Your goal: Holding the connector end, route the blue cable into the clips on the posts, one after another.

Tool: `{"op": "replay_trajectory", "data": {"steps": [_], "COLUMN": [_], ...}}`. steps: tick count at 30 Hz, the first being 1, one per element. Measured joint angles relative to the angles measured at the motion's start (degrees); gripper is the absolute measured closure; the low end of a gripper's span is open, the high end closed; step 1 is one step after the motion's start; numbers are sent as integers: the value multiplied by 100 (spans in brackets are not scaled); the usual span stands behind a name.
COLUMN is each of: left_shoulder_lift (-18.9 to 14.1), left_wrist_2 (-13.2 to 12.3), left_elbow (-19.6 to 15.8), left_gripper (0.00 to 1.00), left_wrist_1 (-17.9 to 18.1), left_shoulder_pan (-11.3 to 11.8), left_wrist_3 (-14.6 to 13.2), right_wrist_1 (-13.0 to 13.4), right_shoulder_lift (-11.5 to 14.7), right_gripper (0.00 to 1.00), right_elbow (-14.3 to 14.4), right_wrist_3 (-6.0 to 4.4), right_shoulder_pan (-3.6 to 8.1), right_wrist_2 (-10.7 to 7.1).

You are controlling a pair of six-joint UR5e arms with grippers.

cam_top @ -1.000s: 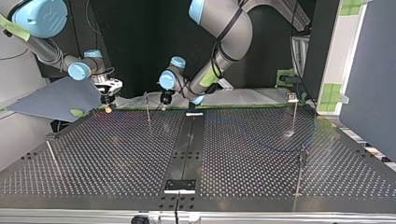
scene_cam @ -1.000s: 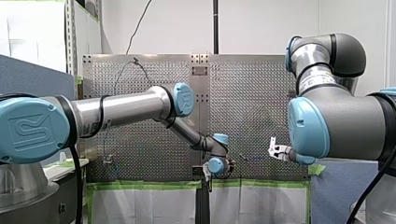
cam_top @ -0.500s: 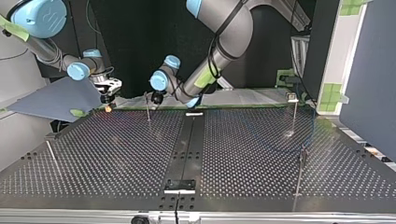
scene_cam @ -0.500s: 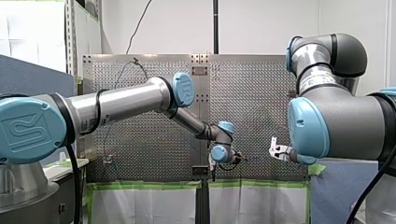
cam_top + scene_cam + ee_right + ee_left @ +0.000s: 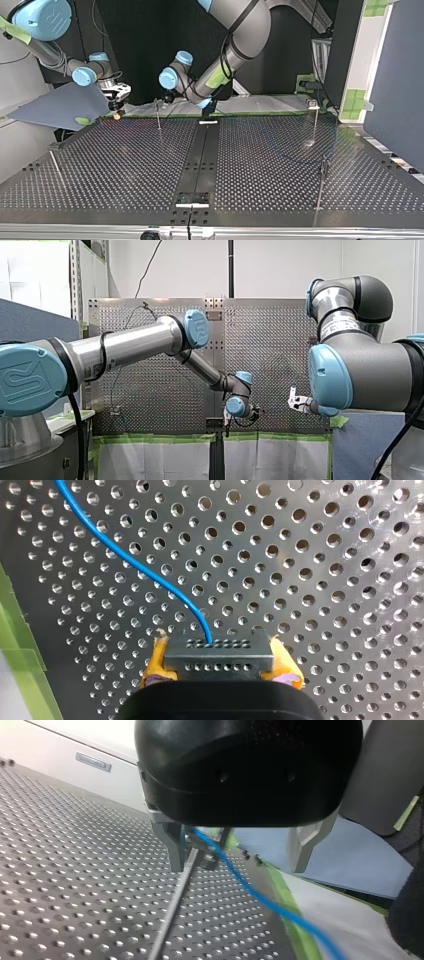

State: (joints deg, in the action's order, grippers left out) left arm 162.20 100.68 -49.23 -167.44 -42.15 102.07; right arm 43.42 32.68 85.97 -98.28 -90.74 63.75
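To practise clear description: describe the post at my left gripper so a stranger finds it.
In the top view, follow the table's far edge to just left of the dark centre strip. The thin post there alone has my left gripper straddling its top.

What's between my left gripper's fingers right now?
In the left wrist view, the thin metal post with its clip stands beside one finger, the blue cable crossing it; the rest is bare.

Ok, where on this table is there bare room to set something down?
Top view: bare between the leaning post and the centre strip. Crowded at the far edge: my left fingers at a post, and the blue cable crossing the right half.
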Motion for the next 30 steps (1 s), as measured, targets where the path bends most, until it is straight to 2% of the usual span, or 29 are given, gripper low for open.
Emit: {"op": "replay_trajectory", "data": {"steps": [19,30], "left_shoulder_lift": [-72,-72], "left_wrist_2": [85,147], "left_elbow": [-127,-128], "left_gripper": [0,0], "left_wrist_1": [124,207], "left_shoulder_pan": [-216,-246], "left_wrist_3": [-12,-4], "right_wrist_1": [-82,-81], "right_shoulder_lift": [4,0], "right_gripper": [100,100], "right_elbow": [3,3], "right_wrist_3": [0,-7], "right_shoulder_pan": [-9,-9], "right_wrist_2": [-2,1]}}
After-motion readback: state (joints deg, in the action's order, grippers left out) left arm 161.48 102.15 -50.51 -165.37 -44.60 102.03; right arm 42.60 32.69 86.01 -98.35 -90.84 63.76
